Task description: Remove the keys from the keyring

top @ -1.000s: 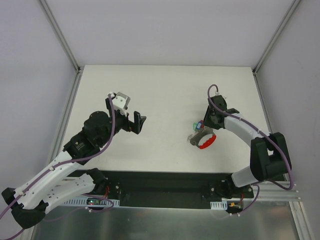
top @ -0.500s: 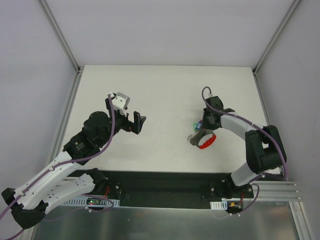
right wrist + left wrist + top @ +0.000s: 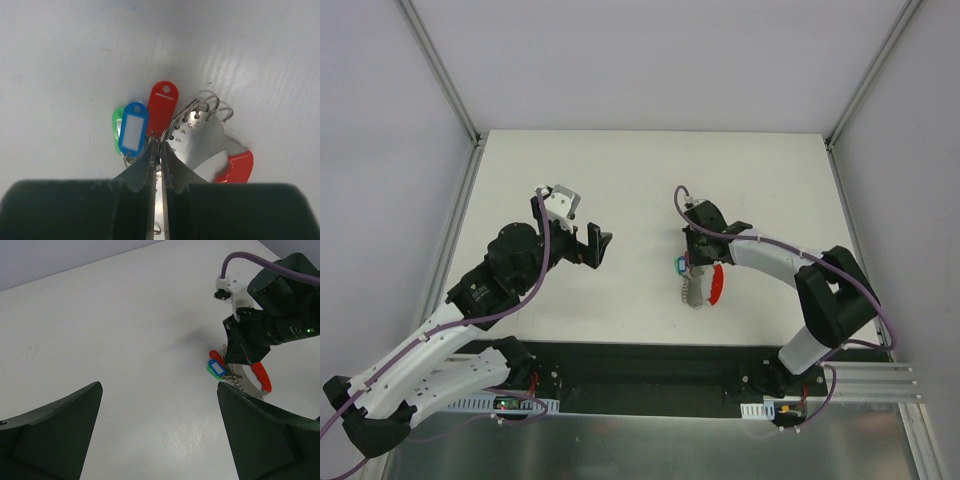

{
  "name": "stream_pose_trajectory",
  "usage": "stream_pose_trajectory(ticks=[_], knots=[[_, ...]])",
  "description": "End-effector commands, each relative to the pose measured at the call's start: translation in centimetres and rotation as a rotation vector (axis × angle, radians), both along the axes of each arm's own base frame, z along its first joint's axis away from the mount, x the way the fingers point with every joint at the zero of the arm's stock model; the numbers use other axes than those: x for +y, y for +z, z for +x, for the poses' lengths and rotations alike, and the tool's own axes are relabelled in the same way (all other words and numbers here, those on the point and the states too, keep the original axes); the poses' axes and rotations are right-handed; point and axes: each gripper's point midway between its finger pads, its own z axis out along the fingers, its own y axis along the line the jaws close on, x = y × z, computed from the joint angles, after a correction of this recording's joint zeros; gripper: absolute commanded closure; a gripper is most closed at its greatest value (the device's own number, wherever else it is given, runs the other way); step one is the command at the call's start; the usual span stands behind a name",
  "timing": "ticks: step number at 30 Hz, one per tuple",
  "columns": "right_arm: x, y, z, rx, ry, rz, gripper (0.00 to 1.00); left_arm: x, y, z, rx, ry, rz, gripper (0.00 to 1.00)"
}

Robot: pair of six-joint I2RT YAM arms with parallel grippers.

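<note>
1. We are looking at the white table (image 3: 620, 180), with the left arm idling at centre-left of the top view – its left gripper (image 3: 582, 232) is standing wide apart and holding nothing.
2. The right gripper (image 3: 693, 262) is sitting just right of centre in that view, its jaws pressed together at the bunch; in the right wrist view the fingertips (image 3: 150, 167) are meeting where the tags join a small wire ring, so we are judging it clamped on the keyring (image 3: 197, 142).
3. We are reading this as the grasp-and-secure step; the keys (image 3: 162, 107) – red, blue and green tags – are not yet off.
4. Next, we are expecting the other arm to be needed to pull a tag free.
5. Compared with a second ago, the right arm is reaching further left, and the bunch is lying further left with it.
</note>
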Motion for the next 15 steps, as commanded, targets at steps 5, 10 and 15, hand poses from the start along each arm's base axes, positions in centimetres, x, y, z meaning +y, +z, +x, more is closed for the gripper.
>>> stream_pose_trajectory(ticks=[5, 10, 15], knots=[[3.5, 3.0, -0.9, -0.069, 0.113, 0.014, 0.92, -0.8, 0.8, -0.3, -0.01, -0.025, -0.041, 0.01], [3.7, 3.7, -1.4, -0.087, 0.12, 0.043, 0.91, -0.8, 0.4, -0.1, -0.002, -0.021, -0.031, 0.01], [3.8, 2.8, -1.7, -0.064, 0.12, 0.04, 0.87, -1.0, 0.0, 0.0, 0.012, -0.024, -0.027, 0.01]])
